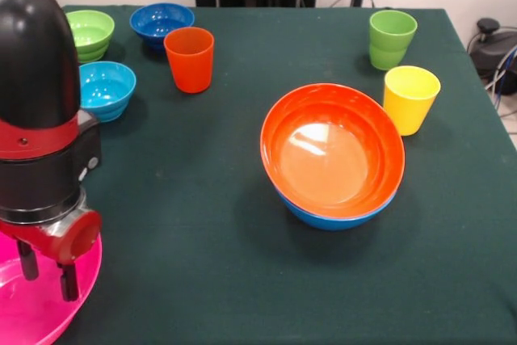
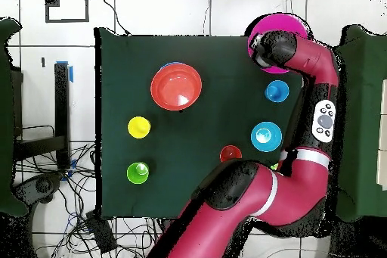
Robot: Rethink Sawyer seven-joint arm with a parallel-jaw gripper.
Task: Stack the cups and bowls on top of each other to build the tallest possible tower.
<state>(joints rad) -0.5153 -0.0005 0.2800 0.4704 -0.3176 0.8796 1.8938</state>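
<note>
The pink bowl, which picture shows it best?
The overhead view: the pink bowl shows most of its round rim at the table's corner, though the arm hides part. The front view catches only a slice at the bottom edge, under the gripper.

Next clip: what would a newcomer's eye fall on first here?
Probably the orange bowl nested in a blue bowl, tilted, near the middle of the green table. Next, the arm looming at the front view's left edge, its gripper down inside the pink bowl at the table's corner. The yellow cup and green cup stand just beyond the nested pair.
</note>
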